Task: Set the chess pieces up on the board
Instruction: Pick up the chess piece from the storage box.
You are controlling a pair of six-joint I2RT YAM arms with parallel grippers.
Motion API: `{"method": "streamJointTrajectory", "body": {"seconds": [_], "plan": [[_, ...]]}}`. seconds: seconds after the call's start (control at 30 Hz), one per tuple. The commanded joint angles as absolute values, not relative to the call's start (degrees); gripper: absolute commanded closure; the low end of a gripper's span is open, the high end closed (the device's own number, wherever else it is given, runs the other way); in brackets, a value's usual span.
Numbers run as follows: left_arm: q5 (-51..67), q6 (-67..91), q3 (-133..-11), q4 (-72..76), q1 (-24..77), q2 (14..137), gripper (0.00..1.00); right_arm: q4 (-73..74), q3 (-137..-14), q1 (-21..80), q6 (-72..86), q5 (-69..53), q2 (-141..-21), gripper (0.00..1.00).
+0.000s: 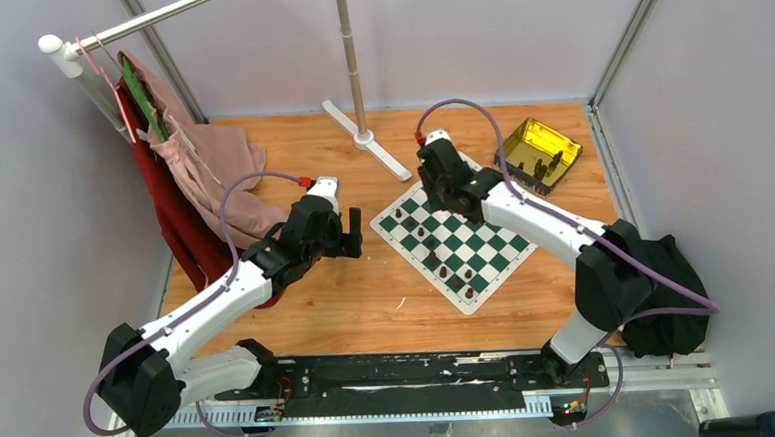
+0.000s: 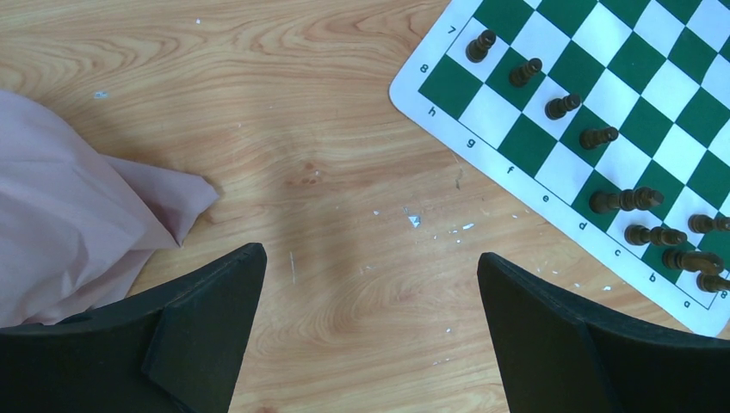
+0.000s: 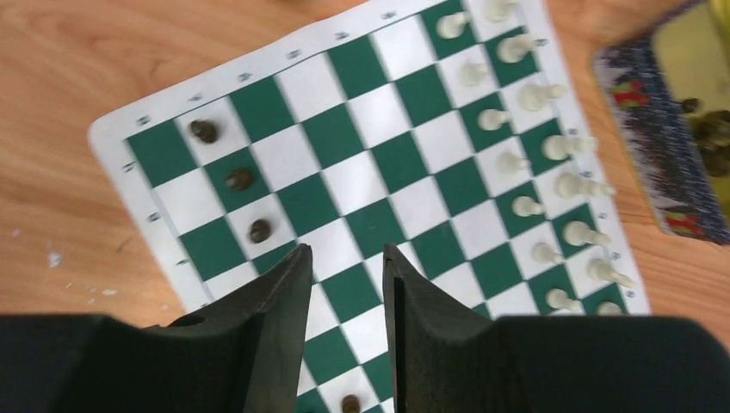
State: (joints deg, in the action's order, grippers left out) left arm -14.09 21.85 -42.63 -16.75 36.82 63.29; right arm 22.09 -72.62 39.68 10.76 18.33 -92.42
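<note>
Gold tin point(image 1: 550, 138) beside chessboard point(image 1: 485, 241), holding a few dark chess pieces point(image 1: 553, 160); left claw point(image 2: 368, 255) spread wide, right claw point(image 3: 345, 251) narrowly apart, empty.

Brown, white chess pieces point(image 3: 241, 179) upright — on checkered board point(image 3: 396, 163)

Bright and even from overhead in the top view, with only faint, soft shadows on the light wooden tabletop point(image 1: 367, 295). Glares hard off the shiny gold rectangular tin point(image 1: 538, 150). Crisp in the left wrist view, wood grain and pale specks clear, 1 broad dim shadow across the middle. Smeared by blur in the right wrist view: small cream chess pieces point(image 3: 525, 206) streaked, green-and-white checked board mat point(image 3: 376, 159) soft-edged, tin fuzzy at the right edge.
</note>
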Motion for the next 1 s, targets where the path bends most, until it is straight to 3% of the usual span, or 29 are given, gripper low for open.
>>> {"method": "streamJointTrajectory", "body": {"seconds": [0.0, 0.5, 0.97], "plan": [[-13.4, 22.8, -43.4, -15.4, 36.5, 63.4, 0.0, 24.8, -74.5, 33.1, 10.3, 23.0, -89.8, 0.6], [-13.3, 22.9, -44.9, -14.8, 36.6, 66.7, 0.0, 24.1, -83.4, 10.9, 14.0, 24.9, -96.4, 0.5], [-14.6, 22.1, -46.1, -14.7, 36.5, 70.5, 0.0, 22.3, -89.6, 1.6, 16.4, 22.4, -108.2, 0.51]]}}
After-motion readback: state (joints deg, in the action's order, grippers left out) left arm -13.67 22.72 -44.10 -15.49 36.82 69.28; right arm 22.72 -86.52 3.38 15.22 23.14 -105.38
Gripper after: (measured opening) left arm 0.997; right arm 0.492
